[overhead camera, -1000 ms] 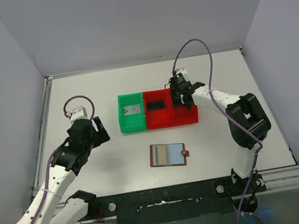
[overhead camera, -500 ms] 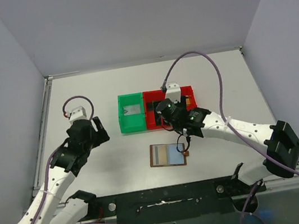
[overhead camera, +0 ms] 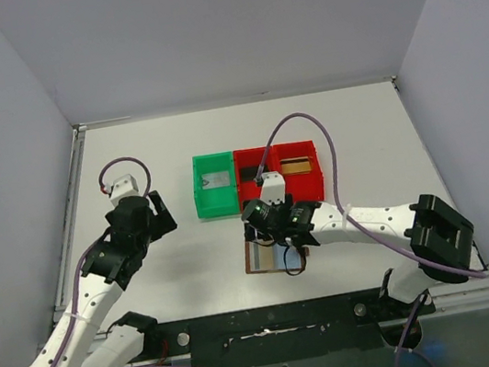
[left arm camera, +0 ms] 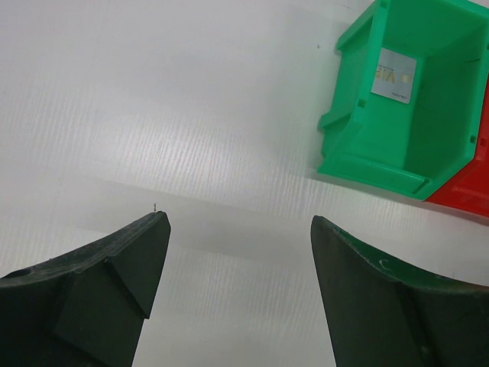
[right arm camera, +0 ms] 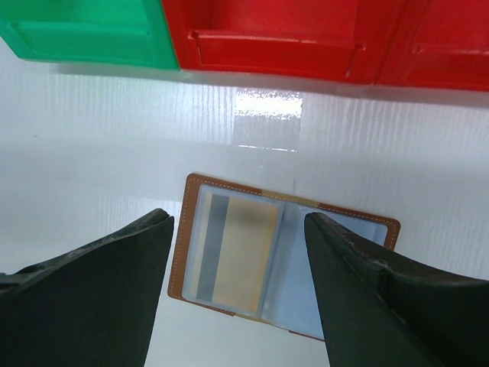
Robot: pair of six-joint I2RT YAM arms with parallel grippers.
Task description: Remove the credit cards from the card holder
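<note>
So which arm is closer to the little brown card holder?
Right. The right end effector hovers open directly above the open card holder; the left end effector hangs open far off to the left, past the green bin.

The left arm (overhead camera: 77,311) and right arm (overhead camera: 371,219) have white links, black joints, purple cables (overhead camera: 294,117), dark wedge-shaped jaws.

The only lettering I can find is on the silver card (left arm camera: 395,75) lying in the green bin (left arm camera: 365,164), seen from my left wrist: large gold letters across its middle, with small dark print near its edges.
</note>
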